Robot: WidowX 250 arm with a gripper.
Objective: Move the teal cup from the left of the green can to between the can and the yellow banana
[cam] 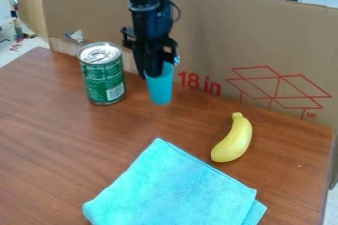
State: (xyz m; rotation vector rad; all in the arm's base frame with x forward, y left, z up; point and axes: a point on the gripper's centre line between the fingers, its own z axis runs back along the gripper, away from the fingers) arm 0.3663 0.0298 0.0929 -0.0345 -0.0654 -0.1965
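Seemed at gripping stage, with black pincer (154,73) at tapered turquoise plastic-looking cup (160,90) near back edge of brown wooden surface (56,145). Couldn't tell opening or hold; probably needed steady upright alignment next.

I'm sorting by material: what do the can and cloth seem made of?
The can looks like shiny metal, from its silvery, reflective lid; its green label may be paper. The cloth looks like matte fabric, perhaps microfiber, from its fuzzy surface and soft folds.
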